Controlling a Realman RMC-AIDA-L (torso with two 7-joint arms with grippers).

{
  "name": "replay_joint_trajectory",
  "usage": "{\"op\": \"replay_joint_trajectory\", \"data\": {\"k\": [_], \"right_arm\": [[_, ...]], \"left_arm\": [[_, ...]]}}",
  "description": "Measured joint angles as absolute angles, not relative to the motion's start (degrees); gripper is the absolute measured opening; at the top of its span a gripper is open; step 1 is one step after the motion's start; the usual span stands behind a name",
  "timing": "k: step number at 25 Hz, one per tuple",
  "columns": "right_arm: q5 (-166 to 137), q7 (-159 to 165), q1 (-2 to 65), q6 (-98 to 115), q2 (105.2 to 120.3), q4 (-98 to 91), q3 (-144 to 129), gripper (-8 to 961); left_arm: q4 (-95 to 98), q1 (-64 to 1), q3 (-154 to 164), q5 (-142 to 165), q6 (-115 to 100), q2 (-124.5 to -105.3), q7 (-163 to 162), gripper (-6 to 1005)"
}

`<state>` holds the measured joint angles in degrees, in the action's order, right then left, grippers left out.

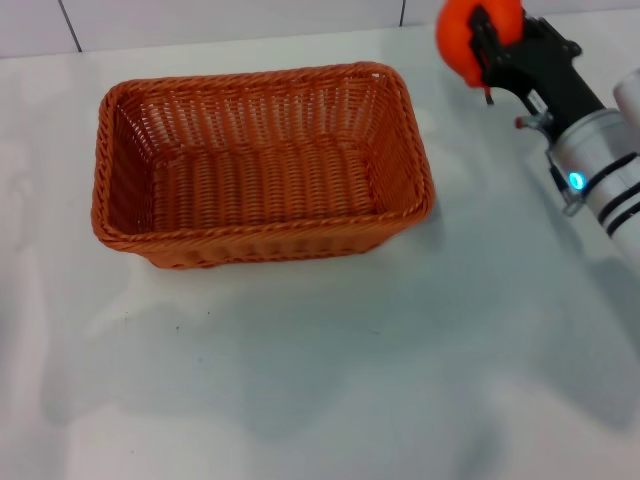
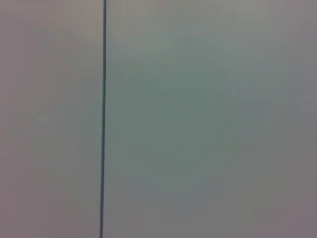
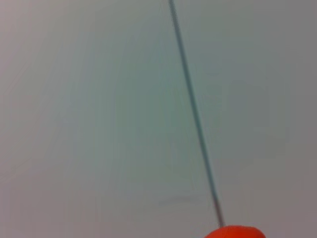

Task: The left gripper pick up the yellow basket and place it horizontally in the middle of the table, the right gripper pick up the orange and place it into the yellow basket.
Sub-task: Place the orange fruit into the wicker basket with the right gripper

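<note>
Orange (image 1: 462, 38) is clenched in the right gripper (image 1: 487, 45) and held up over the table's (image 1: 330, 380) far right corner in the head view, well apart from the orange-brown basket (image 1: 255, 235) lying empty mid-table, so carry it left, clear the braided rim, then lower before letting go. Left wrist view shows only a blank pale surface with a thin dark line, no left gripper, so I cannot tell its state; right wrist view catches just an orange sliver (image 3: 233, 232) at the edge.

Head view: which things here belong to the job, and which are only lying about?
Belong to the job:
- woven orange-brown rectangular basket, empty
- bright orange round fruit, held in the air
- black right gripper, shut on the fruit
- plain white smooth table

Lying about:
- nothing else in view; the left gripper is out of sight
</note>
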<state>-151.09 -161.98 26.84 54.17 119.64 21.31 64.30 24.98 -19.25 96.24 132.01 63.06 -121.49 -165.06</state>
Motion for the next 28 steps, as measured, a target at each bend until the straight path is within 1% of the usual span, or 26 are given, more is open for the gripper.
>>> {"op": "replay_joint_trajectory", "data": {"k": [3,8,13,28], "right_arm": [[-151.2,-162.0,27.5,54.5,119.66,23.5,61.6,452],[-151.2,-162.0,32.6,52.8,119.84,24.0,53.5,429],[-151.2,-162.0,34.7,51.8,120.04,26.2,46.7,384],[-151.2,-162.0,33.9,51.5,120.12,27.6,38.5,253]], "left_arm": [[25.0,-19.3,96.2,132.0,62.6,-121.49,-165.1,885],[25.0,-19.6,96.2,132.0,62.2,-121.38,-165.1,885],[25.0,-19.9,96.2,132.0,61.9,-121.19,-165.1,885],[25.0,-20.9,95.9,132.0,60.6,-120.76,-165.1,886]]}}
